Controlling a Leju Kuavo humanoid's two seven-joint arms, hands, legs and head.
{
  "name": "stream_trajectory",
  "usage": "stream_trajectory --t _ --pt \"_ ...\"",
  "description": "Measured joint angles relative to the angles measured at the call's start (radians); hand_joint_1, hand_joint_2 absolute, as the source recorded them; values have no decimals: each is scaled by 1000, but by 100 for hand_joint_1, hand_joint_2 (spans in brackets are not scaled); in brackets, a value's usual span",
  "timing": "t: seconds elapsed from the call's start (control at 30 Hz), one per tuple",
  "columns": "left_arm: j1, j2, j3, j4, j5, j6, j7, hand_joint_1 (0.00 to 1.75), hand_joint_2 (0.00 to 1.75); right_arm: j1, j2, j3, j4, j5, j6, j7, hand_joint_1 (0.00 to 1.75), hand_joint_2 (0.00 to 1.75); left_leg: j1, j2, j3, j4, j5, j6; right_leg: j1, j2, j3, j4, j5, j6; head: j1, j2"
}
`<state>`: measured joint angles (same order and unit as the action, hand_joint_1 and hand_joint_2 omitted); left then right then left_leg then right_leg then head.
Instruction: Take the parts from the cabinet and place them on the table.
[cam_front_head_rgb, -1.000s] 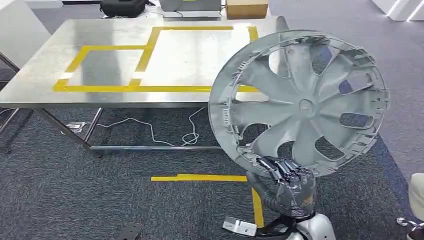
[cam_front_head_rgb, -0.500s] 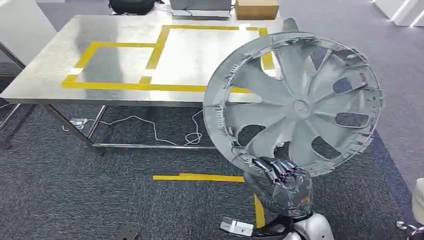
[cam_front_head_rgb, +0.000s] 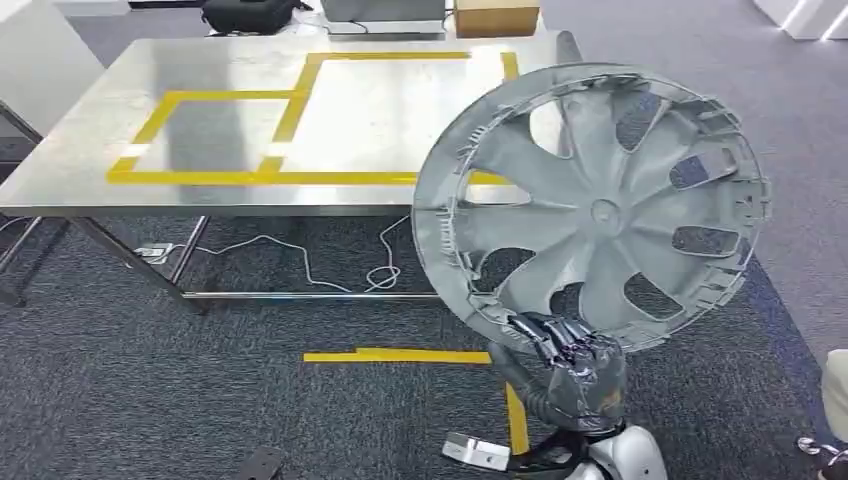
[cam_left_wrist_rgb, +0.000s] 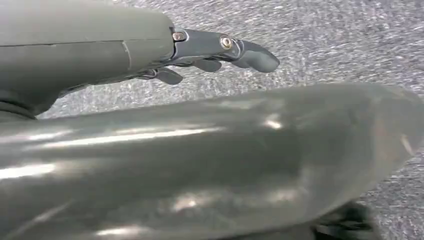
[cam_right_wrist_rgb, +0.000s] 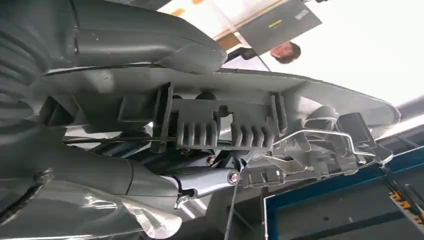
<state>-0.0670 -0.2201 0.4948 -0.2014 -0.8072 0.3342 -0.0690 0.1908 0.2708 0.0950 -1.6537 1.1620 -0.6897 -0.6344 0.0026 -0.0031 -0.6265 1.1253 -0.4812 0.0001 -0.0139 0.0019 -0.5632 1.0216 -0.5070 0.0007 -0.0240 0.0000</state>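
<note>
Over the last second my view has swayed: the table slid a little to the right and then back, which I read as the robot's own step and not anything on the table shifting, while the wheel cover has kept its place against the right hand throughout. That hand grips the cover by the near part of its rim, fingers curled over the edge; in the right wrist view the ribbed clips on the cover's back sit tight against the hand. The cover stands nearly upright above the hand, its back turned towards me, out over the carpet on the near right side of the table and overlapping its near right corner in my view. The left hand hangs by the body over the carpet, fingers loosely extended with nothing in them. What matters for the next move, as I judge it, is that the table lies forward and to the left of the held cover, with the yellow taped squares further left still. So the right arm must carry it far and leftwards, then tip the disc flat onto the steel.
</note>
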Motion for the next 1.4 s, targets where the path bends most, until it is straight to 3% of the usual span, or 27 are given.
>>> stream_trajectory --t 0.03,0.07,0.17,0.23,0.27,0.37,0.4,0.43,0.47,0.53,0.57,0.67,0.73,0.77,0.83,0.87,0.9,0.93,0.97,1.03,1.07,1.1,1.2,1.23,1.3,1.37,1.4 --pt "0 0 0 0 -2 0 0 0 0 3 0 0 0 -5 0 0 175 175 -1 0 31 -67 15 6 0 0 2 0 -2 2 1 0" --pt "-1 0 0 0 -3 0 2 0 0 4 0 0 0 -6 0 0 175 175 -7 0 36 -81 6 7 6 0 -3 3 -5 7 2 0" --pt "0 0 2 0 -8 0 2 0 0 11 0 0 0 -9 0 0 175 175 -10 -1 35 -91 -2 14 2 -1 -7 -2 0 21 1 0" --pt "1 -2 2 0 -10 0 2 0 0 18 0 0 -4 -13 0 0 175 175 0 0 44 -108 6 27 2 -1 -13 8 -15 33 2 0" --pt "-2 -2 2 0 -12 0 2 0 0 18 0 0 -6 -17 0 0 175 175 0 0 45 -110 7 31 3 -1 -33 52 -45 38 7 0" --pt "-5 -4 5 0 -29 0 11 0 0 17 -12 0 -5 -45 0 13 175 175 -1 1 43 -109 5 37 2 -1 -144 279 -143 46 8 0" --pt "-5 -4 7 0 -33 -2 11 0 0 18 -19 0 -3 -52 0 21 175 175 -2 1 44 -109 4 38 2 -1 -158 306 -141 47 8 0" --pt "-4 -4 11 0 -35 -2 12 0 0 19 -25 0 0 -55 0 21 175 175 -2 0 45 -108 4 38 2 -1 -149 283 -114 46 8 0" --pt "-4 -4 14 0 -37 -2 12 0 0 20 -27 0 0 -58 0 21 175 175 -2 -1 46 -107 4 38 2 -2 -118 217 -71 44 9 0" --pt "-4 -5 16 0 -39 -2 12 0 0 19 -27 0 0 -54 0 18 175 175 -2 -2 50 -105 -1 32 2 -3 -27 32 14 37 8 0" --pt "-4 -5 17 0 -40 -2 12 0 0 19 -27 1 0 -50 0 16 175 175 -11 -2 48 -102 -4 27 6 -2 -7 3 -4 36 8 0" --pt "-4 -6 22 0 -42 -2 12 0 0 27 -28 3 -3 -45 0 16 175 175 -8 -1 45 -102 -1 17 8 1 -4 -4 -3 23 7 0" --pt "-5 -5 23 0 -42 -2 12 0 0 28 -28 3 -3 -49 0 18 175 175 -6 -2 44 -92 -14 4 -1 -2 4 -16 3 11 8 0" --pt "-5 -5 23 0 -42 -2 11 0 0 28 -28 3 -3 -50 0 18 175 175 -6 0 31 -59 -37 -3 -2 -2 7 -17 2 6 0 0" --pt "-5 -4 23 0 -42 -2 11 0 0 29 -28 3 -3 -48 0 17 175 175 0 0 -41 99 -114 -12 -2 -3 10 -16 -1 -2 -1 0" --pt "-4 -4 23 0 -42 -2 11 0 0 29 -28 3 -3 -47 0 16 175 175 2 0 -77 172 -139 -15 -2 -3 11 -16 -3 -4 0 0" --pt "-3 -4 24 0 -42 -2 11 0 0 30 -28 3 -3 -47 0 16 175 175 3 0 -98 212 -143 -16 -2 -3 13 -16 -4 -4 -1 0" --pt "-3 -4 25 0 -43 -2 11 0 0 32 -28 3 -3 -47 0 17 175 175 5 0 -96 200 -117 -17 -2 -2 17 -16 -7 -3 0 0" --pt "-3 -3 26 0 -44 -2 11 0 0 33 -29 3 -3 -48 0 18 175 175 6 0 -75 149 -75 -16 -2 -1 22 -16 -10 -2 -1 0" --pt "-4 -2 27 0 -45 -2 11 0 0 33 -29 3 -3 -51 0 20 175 175 7 0 2 -28 25 -10 -2 0 36 -16 -19 3 -1 0" --pt "-4 -2 28 0 -45 -2 11 0 0 32 -29 3 -3 -53 0 22 175 175 5 0 26 -66 18 -5 1 0 35 -16 -23 7 1 0" --pt "-5 -3 29 0 -46 -2 11 0 0 30 -30 3 -3 -55 0 27 175 175 1 0 32 -90 13 -1 4 1 33 -12 -26 14 -1 0" --pt "-3 -3 30 0 -51 -6 12 0 0 30 -32 3 -3 -55 0 34 175 175 -2 0 27 -92 3 11 2 -3 33 -21 -26 29 0 0" --pt "-2 -3 30 0 -52 -7 11 0 0 30 -32 3 -3 -56 0 34 175 175 6 -1 34 -104 7 19 1 -3 31 -17 -34 37 0 0" --pt "-5 -3 31 0 -55 -8 11 0 0 29 -34 3 -4 -56 0 40 175 175 6 0 40 -107 2 31 1 -3 -10 59 -74 44 8 0" --pt "-7 -3 35 0 -60 -8 11 0 0 27 -42 3 -4 -53 0 55 175 175 4 0 43 -106 -5 39 1 -3 -105 228 -135 47 8 0" --pt "-6 -3 38 0 -62 -8 11 0 0 27 -45 3 -3 -54 0 57 175 175 3 0 47 -106 -9 41 1 -3 -144 288 -145 48 8 0"
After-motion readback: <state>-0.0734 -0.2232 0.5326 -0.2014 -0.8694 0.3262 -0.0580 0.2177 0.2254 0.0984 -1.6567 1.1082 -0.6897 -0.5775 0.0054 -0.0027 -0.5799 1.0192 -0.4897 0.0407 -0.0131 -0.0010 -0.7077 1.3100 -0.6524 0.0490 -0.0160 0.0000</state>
